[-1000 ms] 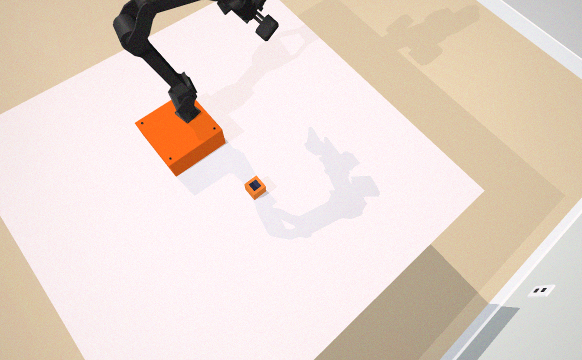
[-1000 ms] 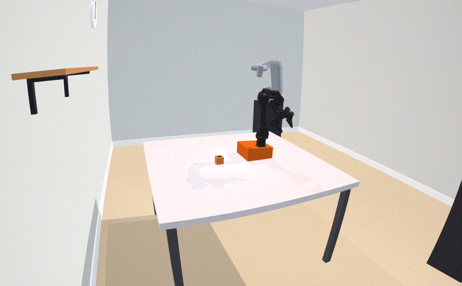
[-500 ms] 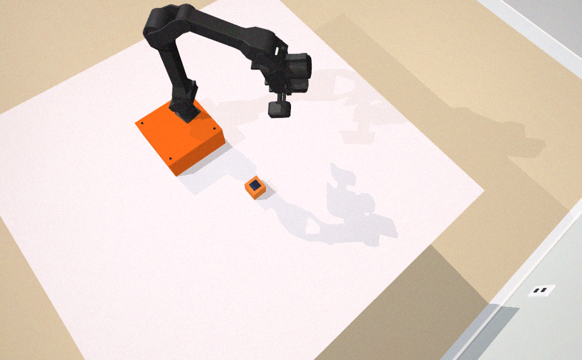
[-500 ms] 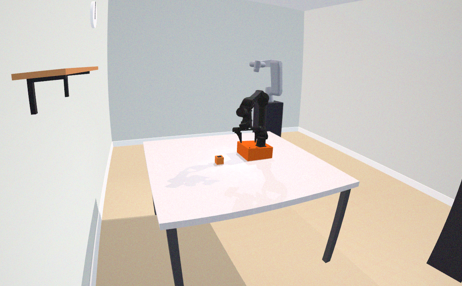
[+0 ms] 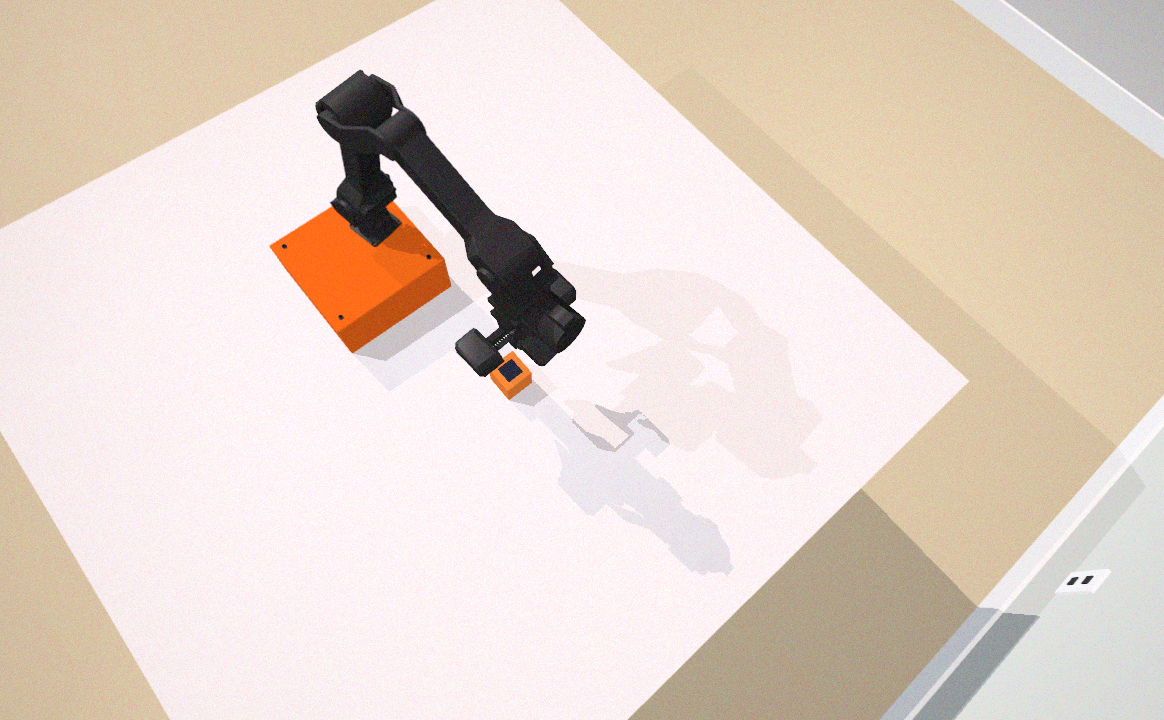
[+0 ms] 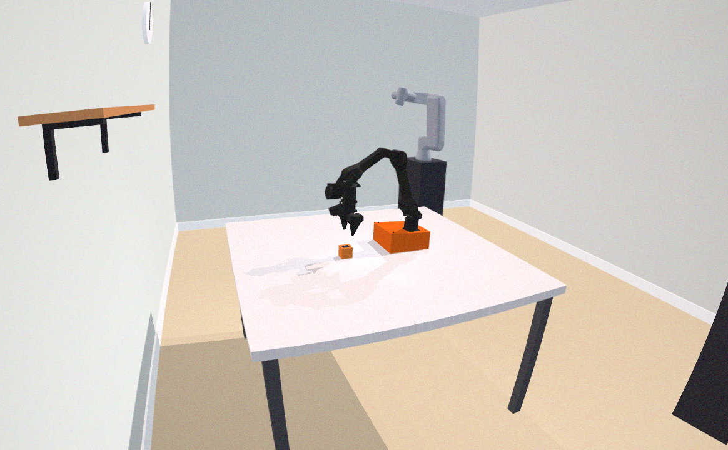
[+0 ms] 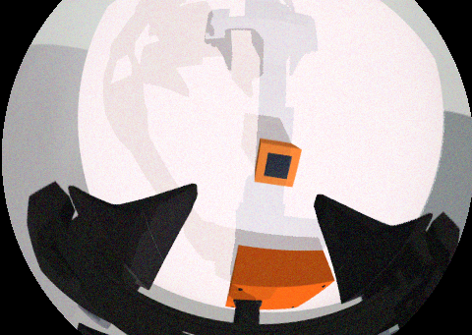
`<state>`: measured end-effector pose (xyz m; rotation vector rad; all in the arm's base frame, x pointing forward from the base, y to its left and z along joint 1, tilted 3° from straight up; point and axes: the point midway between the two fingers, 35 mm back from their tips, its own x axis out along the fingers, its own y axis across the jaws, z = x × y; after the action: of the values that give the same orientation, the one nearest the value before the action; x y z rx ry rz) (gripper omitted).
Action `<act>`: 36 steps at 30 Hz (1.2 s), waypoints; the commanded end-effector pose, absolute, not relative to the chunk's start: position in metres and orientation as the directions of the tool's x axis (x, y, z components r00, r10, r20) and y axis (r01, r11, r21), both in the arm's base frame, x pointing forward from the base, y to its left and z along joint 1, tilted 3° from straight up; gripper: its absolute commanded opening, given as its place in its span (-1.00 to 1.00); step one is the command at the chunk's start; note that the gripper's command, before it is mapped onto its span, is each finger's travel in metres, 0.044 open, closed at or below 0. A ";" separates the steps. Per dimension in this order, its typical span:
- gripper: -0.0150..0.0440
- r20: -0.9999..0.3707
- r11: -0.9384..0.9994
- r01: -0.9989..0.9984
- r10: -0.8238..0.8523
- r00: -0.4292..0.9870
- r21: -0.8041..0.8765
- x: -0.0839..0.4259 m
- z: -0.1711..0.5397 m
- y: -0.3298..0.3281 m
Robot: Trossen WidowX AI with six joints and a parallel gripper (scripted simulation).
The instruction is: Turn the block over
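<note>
Overhead, the gripper (image 6: 353,224) hangs above the white table (image 6: 439,290) with its fingers spread wide and nothing between them. Below it the small orange block (image 7: 278,162) rests on the table, its dark marked side facing up. In the wrist view the block sits ahead of the fingertips, roughly on the line between them, clear of both. How high the tips stand over it is hard to judge, though the exterior view shows a gap. Close behind lies the orange base (image 5: 358,277).
</note>
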<state>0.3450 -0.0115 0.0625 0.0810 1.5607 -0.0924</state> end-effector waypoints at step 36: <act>1.00 -0.999 0.984 0.173 -0.029 -0.016 -0.031 0.342 -0.018 -0.039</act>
<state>0.3447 -0.0377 -0.0085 0.1209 1.5658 -0.1602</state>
